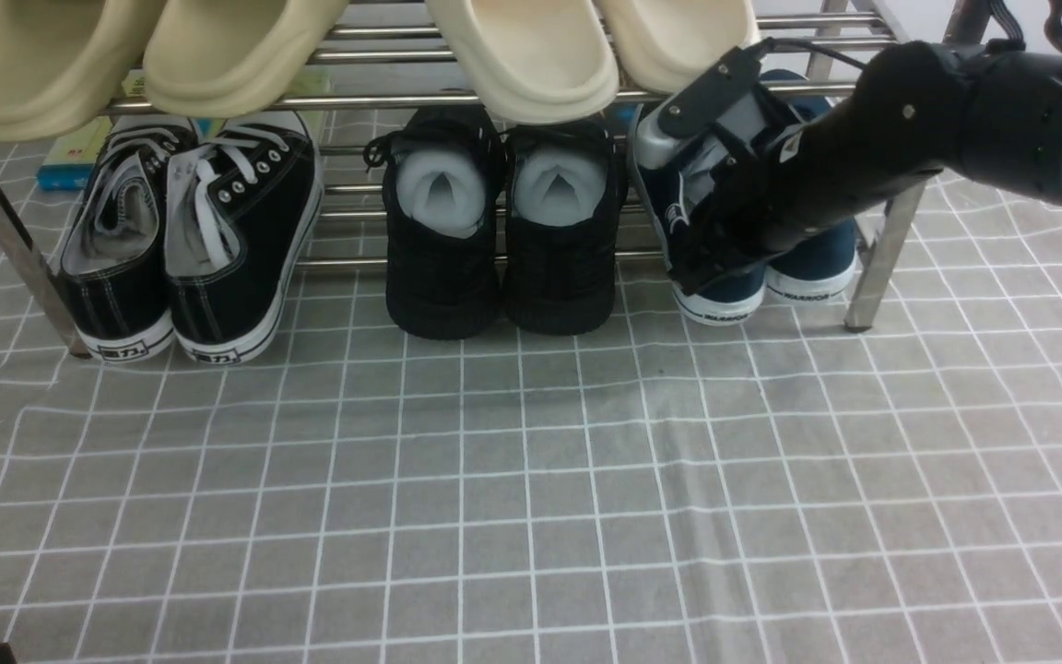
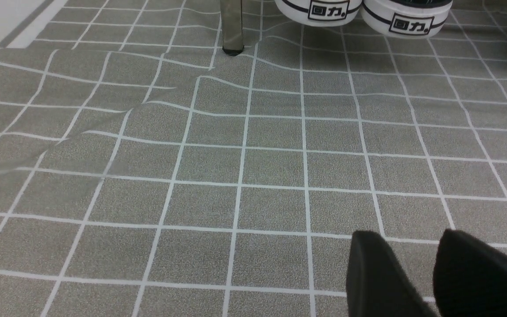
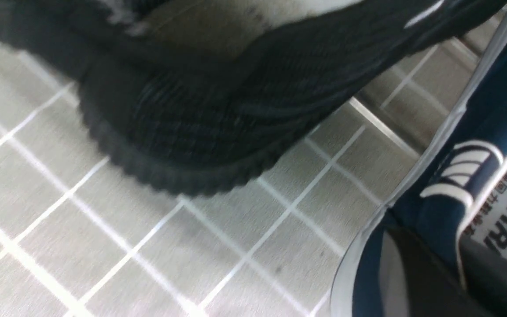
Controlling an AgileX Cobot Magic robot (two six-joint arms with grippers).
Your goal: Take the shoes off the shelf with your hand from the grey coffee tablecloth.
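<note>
Grasp step, by the look of it — pinched narrow with the right gripper [image 1: 711, 263] on the heel wall of the left shoe of the navy slip-ons [image 1: 812, 249], at the right end of the shelf [image 1: 374, 97], lower tier, just right of the all-black shoes [image 1: 503, 267]. Nothing in the left gripper [image 2: 409, 235], parted low over the grey checked tablecloth [image 1: 531, 480]. Next, probably: draw nearward, clear of the upper bars — and mind the ungripped partner.

cream slippers [image 1: 236, 55]: 4 | black lace-up sneakers [image 1: 245, 240]: 2 | all-black shoes [image 1: 443, 267]: 2 | navy shoes [image 1: 817, 254]: 2 | shelf [image 1: 867, 277]: 1
</note>
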